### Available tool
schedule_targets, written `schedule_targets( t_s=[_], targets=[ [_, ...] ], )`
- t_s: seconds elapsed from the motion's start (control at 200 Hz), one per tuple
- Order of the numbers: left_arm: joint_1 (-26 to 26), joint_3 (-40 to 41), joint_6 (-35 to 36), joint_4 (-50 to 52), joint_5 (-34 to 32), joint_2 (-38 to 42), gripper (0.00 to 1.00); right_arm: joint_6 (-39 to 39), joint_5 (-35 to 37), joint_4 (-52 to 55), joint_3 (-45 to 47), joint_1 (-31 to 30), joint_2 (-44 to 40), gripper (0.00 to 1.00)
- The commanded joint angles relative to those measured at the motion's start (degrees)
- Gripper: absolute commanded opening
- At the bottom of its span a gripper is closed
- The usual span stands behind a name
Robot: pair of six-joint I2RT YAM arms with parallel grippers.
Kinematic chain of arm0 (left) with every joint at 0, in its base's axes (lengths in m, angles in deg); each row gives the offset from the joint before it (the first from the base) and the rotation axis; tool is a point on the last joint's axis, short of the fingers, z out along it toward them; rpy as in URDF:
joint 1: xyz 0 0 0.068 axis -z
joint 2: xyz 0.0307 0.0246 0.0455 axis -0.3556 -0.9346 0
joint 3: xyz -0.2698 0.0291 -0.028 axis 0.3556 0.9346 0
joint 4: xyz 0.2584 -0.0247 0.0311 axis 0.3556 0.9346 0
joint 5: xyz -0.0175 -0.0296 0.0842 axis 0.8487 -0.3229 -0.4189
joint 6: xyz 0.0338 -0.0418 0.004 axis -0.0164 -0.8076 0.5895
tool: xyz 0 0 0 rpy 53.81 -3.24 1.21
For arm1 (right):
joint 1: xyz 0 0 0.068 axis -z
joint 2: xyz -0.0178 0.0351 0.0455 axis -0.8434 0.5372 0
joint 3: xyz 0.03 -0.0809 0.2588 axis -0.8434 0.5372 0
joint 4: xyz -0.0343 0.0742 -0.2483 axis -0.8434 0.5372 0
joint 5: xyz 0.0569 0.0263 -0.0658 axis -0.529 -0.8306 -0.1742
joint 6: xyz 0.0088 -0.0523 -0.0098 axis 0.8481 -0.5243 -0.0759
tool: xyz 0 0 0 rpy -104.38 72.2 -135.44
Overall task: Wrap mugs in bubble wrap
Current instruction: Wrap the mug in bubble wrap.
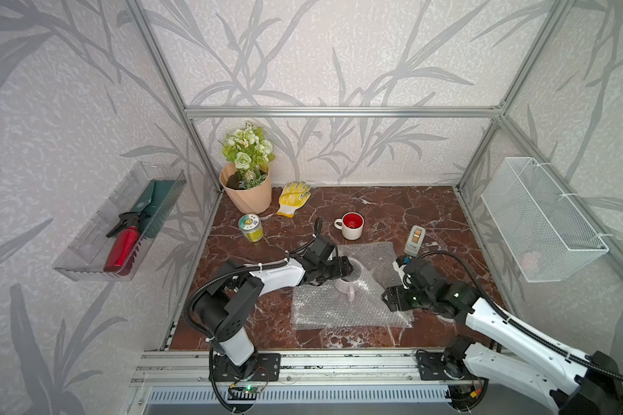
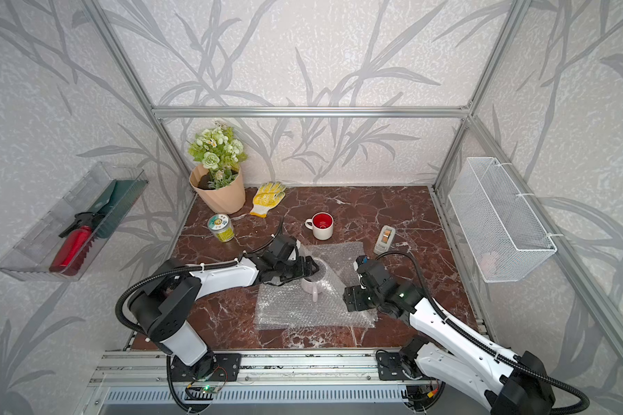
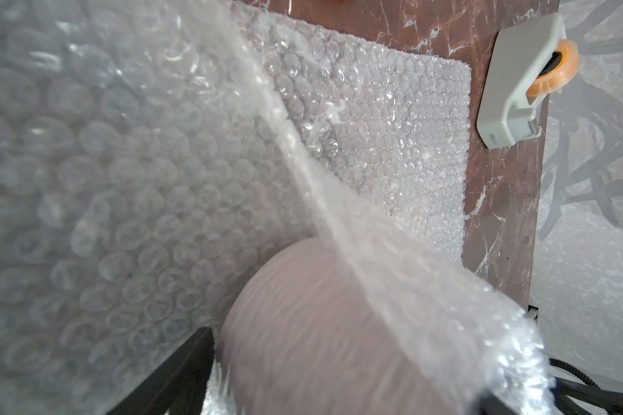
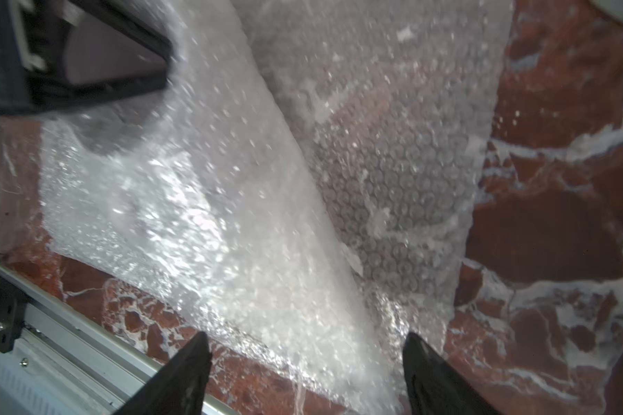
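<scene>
We look down on a red-brown marble tabletop [image 1: 428, 215] inside a metal-framed booth, with a white wire basket [image 1: 540, 222] on the right wall and a clear tray [image 1: 98, 230] on the left wall. In the middle of the tabletop lies the bubble wrap [image 1: 324, 309], mostly flat, with one part standing up and curling over the lilac mug [image 1: 343, 285]. This mug sits on the wrap near its centre with its handle toward the front edge; we cannot tell whether it is upright or tipped. A flowerpot [image 1: 250, 196] stands in the far left corner. The left gripper [image 1: 346, 269] reaches over the mug, and in the left wrist view its fingers [image 3: 180, 373] sit spread wide on either side, clasping the mug's body between them. The right gripper [image 4: 306, 337] hangs at the near right part of the wrap, with its fingers parted and gripping nothing. The white mug [image 1: 352, 226], red inside, stands upright behind the wrap and apart from it. A yellow-dotted glove [image 1: 293, 197] lies just beside the flowerpot, a small can [image 1: 251, 228] stands in front of the pot, and a tape dispenser [image 1: 415, 240] rests near the wrap's far right corner.
</scene>
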Motion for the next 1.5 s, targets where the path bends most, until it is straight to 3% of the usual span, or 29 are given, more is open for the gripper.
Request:
schedule_targets(
  t_s=[0.0, 0.27, 0.65, 0.835, 0.97, 1.11, 1.335, 1.495],
  targets=[
    [0.2, -1.0, -0.1, 0.1, 0.2, -1.5, 0.86, 3.5, 0.0, 4.0, 1.0, -0.2, 1.8, 0.83],
    [0.3, -1.3, 0.0, 0.2, 0.5, -1.8, 0.87, 3.8, -1.8, 4.4, 0.6, -0.7, 10.0, 0.83],
    [0.2, -1.9, -0.1, 0.3, 0.9, -2.2, 0.87, 6.5, -1.9, 3.0, 3.6, -3.3, 10.9, 0.8],
    [0.2, -1.8, -0.1, 0.3, 1.0, -2.2, 0.87, 8.6, 1.7, 6.2, 2.3, -3.4, 10.7, 0.6],
    [0.2, -1.6, -0.1, 0.3, 1.2, -2.2, 0.86, 9.2, 2.9, 7.3, 2.0, -3.4, 10.0, 0.34],
    [0.2, -1.4, 0.0, 0.2, 1.1, -2.1, 0.87, 9.2, 2.1, 7.3, 1.6, -3.5, 7.1, 0.0],
    [0.3, -1.1, -0.3, 0.1, 1.2, -2.5, 0.86, 9.5, -8.4, -0.3, -1.3, -3.5, 0.2, 0.0],
    [0.3, -1.0, 0.2, 1.0, 0.6, -2.6, 0.86, 10.5, -11.3, -7.6, -4.3, -3.4, -1.4, 0.0]
  ],
)
